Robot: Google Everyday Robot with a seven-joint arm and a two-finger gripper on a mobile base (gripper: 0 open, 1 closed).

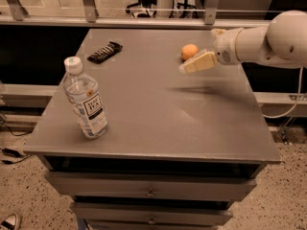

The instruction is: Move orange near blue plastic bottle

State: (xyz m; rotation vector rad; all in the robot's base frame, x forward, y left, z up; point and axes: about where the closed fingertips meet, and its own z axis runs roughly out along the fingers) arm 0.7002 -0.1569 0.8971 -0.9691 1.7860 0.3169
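We note a white arm [268,42] of smooth rounded segments, grey disc at the wrist. Its gripper [187,68] is cream-coloured, wedge-shaped, over the far right of the table [158,123].
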